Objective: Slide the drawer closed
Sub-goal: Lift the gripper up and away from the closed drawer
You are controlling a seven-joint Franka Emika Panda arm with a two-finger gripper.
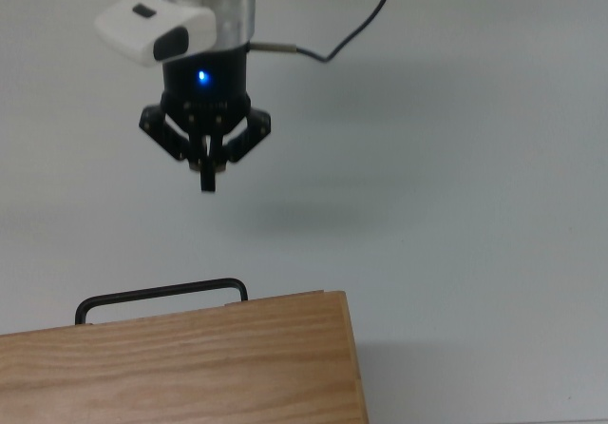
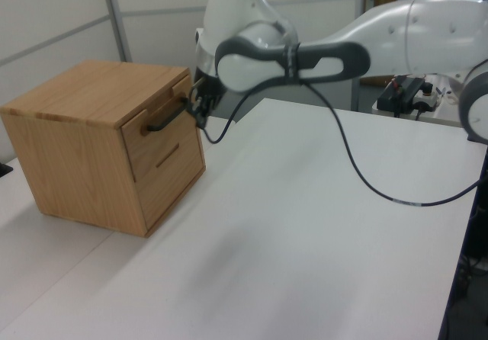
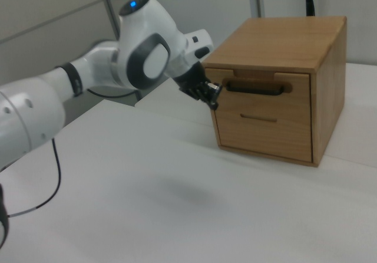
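- Drawer [image 3: 263, 94] sits flush in cabinet [image 2: 91, 96], near table [image 1: 475, 158] edge; looks shut.
- Rigid, light wood; push front panel or handle [image 1: 160, 296].
- Gripper [image 1: 206, 172] pinched together, empty, clear of handle.

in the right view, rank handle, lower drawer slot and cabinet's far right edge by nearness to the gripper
1. Handle: black bar on the upper drawer front, just to the right view's right of the gripper.
2. Lower drawer slot: below the handle, on the lower front.
3. Cabinet's far right edge: farthest, at the right view's right.

Gripper [image 1: 207, 179] well apart from handle [image 1: 160, 294]
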